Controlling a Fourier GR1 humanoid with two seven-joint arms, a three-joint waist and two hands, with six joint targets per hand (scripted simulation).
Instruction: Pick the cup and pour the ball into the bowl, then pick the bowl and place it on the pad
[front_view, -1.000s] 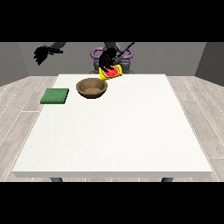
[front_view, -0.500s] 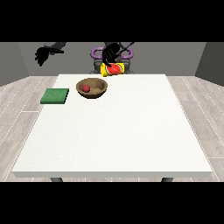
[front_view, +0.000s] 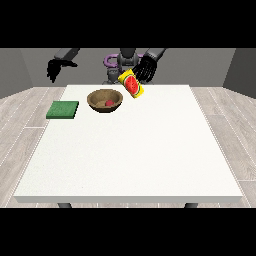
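Yellow, with a red patch on its side, the cup (front_view: 132, 85) hangs tilted in the upper middle of the frame, above the far edge of the white table (front_view: 130, 150). The hand at the view's right (front_view: 146, 70) sits beside it, to its upper right, black fingers pointing downward at the cup's right (whether they actually wrap the cup, I cannot tell from this angle). The cup's lower end leans towards the right, its upper end towards the left.

Just left of the cup and a little lower, the brown wooden bowl (front_view: 105, 99) stands upright on the table near the far edge. Inside it lies 1 small red ball (front_view: 109, 103), resting towards the right of the bowl's bottom. Cup and bowl are close but apart.

Further left, near the table's left edge, the green pad (front_view: 63, 109) lies flat, well apart from the bowl, with nothing on it.

The hand at the view's left (front_view: 55, 68) hovers in the upper left of the frame, beyond the table's corner, its fingers hanging down relaxed and holding nothing.
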